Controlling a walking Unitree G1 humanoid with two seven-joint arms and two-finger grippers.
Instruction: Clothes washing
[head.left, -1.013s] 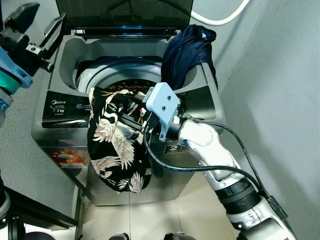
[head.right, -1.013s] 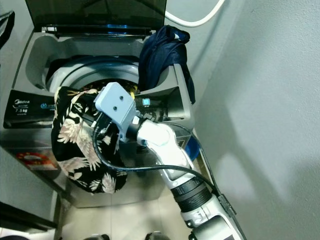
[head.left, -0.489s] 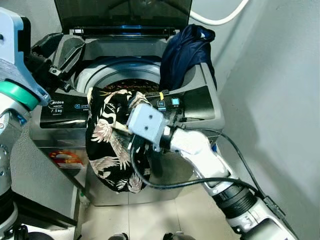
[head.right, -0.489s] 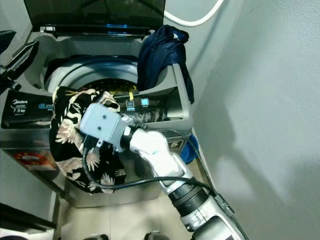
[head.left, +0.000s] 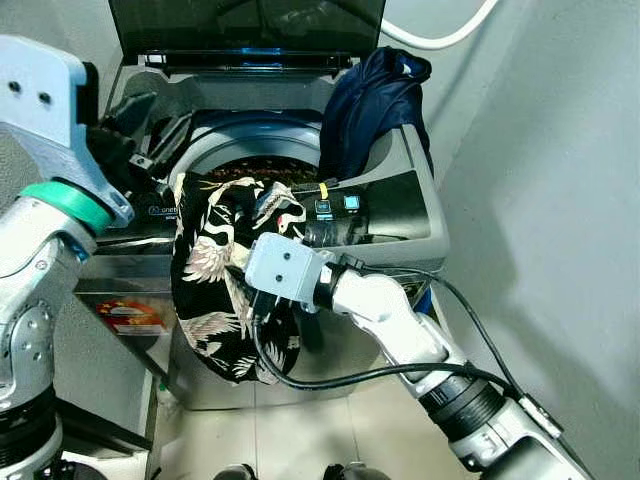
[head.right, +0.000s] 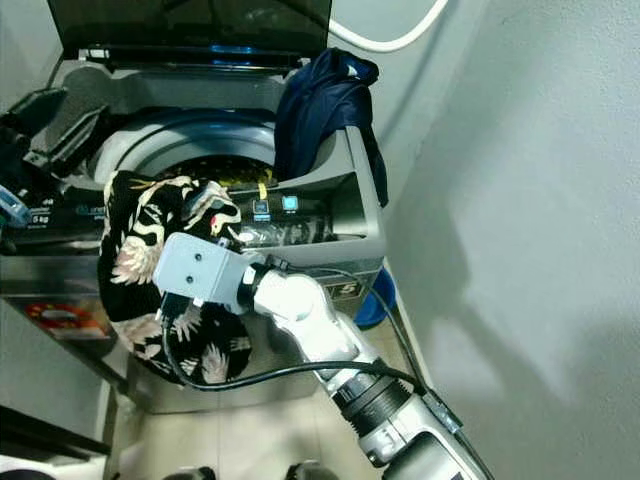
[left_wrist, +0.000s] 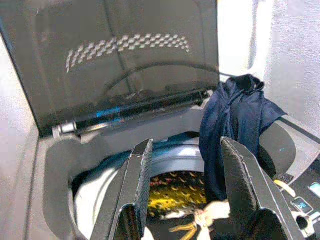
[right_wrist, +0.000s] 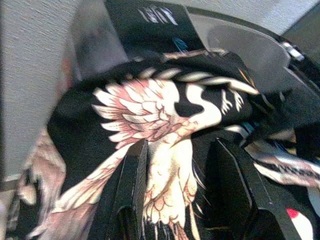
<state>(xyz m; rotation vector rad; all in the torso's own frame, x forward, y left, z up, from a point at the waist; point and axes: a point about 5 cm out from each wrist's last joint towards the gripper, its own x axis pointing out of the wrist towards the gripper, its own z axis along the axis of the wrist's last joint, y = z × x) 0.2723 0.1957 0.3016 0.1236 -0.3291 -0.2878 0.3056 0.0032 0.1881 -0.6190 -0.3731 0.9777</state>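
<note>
A black crane-print garment (head.left: 215, 290) hangs over the front edge of the open top-loading washer (head.left: 400, 215), trailing down its front. A navy garment (head.left: 375, 100) is draped over the right rim. More patterned cloth (left_wrist: 175, 192) lies in the drum. My right gripper (head.left: 258, 305) is low against the hanging print garment; in the right wrist view its fingers (right_wrist: 131, 200) stand open with the crane fabric (right_wrist: 170, 115) behind and between them. My left gripper (head.left: 155, 120) hovers open over the drum's left rim, with its fingers (left_wrist: 137, 185) pointing toward the raised lid.
The raised dark lid (head.left: 245, 25) stands at the back. A white hose (head.left: 440, 40) runs along the grey wall (head.left: 560, 200) close on the right. The tiled floor (head.left: 300, 430) lies in front, and a blue object (head.right: 378, 300) sits beside the washer.
My left arm has swung in from the far left toward the drum's left rim. My right gripper has dropped from the washer's front edge down onto the hanging print garment.
</note>
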